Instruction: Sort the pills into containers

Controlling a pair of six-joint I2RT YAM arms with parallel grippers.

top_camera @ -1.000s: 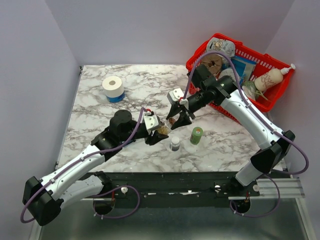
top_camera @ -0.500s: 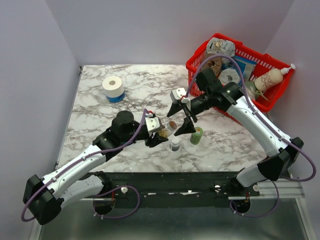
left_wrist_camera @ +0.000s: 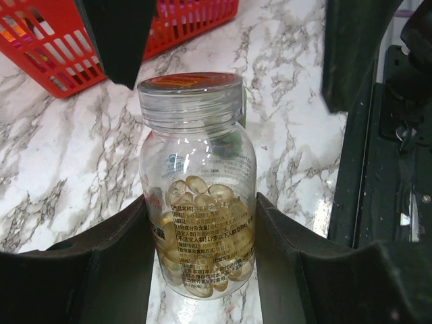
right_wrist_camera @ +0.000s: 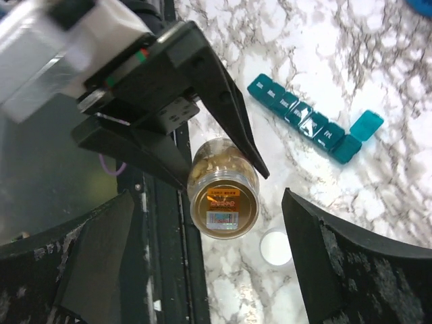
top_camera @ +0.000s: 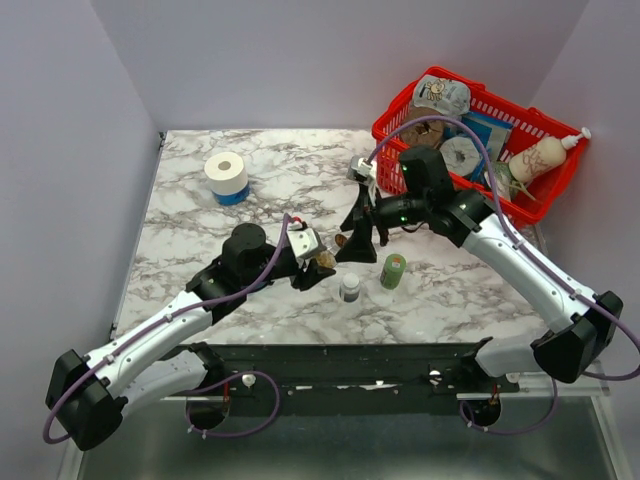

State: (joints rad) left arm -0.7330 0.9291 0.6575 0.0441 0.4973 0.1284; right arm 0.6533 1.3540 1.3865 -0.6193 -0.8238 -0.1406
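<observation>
A clear pill bottle (left_wrist_camera: 196, 202) is pinched at its sides by the left gripper (top_camera: 318, 263) near the middle of the table (top_camera: 200, 230), its orange-labelled cap (right_wrist_camera: 224, 208) screwed on. Yellowish capsules (left_wrist_camera: 202, 236) are seen heaped in its lower half. The right gripper (right_wrist_camera: 208, 194) is spread wide on either side of the cap, touching nothing. The teal pill organiser (right_wrist_camera: 307, 121) lies on the marble apart from the bottle, its end lid (right_wrist_camera: 366, 125) flipped open.

Robot lab bench: marble-print tabletop (top_camera: 300, 165), plain partition walls (top_camera: 300, 60), aluminium mounting rail (top_camera: 570, 378).
</observation>
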